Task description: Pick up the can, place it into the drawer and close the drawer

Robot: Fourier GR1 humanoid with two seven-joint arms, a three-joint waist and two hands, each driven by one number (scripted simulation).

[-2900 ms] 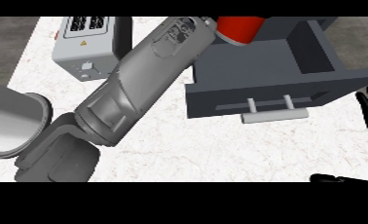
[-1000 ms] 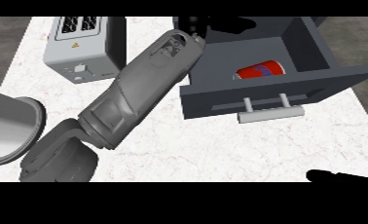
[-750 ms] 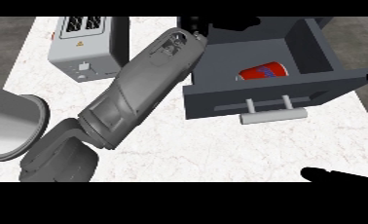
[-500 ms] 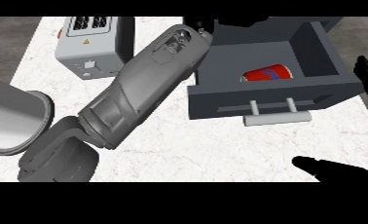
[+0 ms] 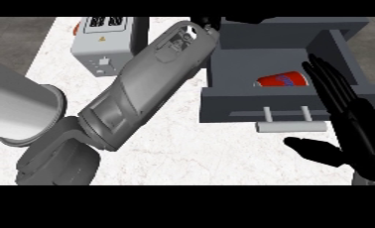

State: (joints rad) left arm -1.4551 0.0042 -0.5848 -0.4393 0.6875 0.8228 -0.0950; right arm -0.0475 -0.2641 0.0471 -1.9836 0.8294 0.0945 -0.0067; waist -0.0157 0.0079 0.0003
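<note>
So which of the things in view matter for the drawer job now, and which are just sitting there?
Part of the job:
- can, lying inside the drawer
- drawer, open, its handle facing the robot
- right hand, open, beside the drawer front
- left hand, mostly hidden at the drawer's far left corner

Just lying about:
- grey toaster-like box
- counter

No readable text; the can's (image 5: 281,80) blue marking is illegible.
</note>
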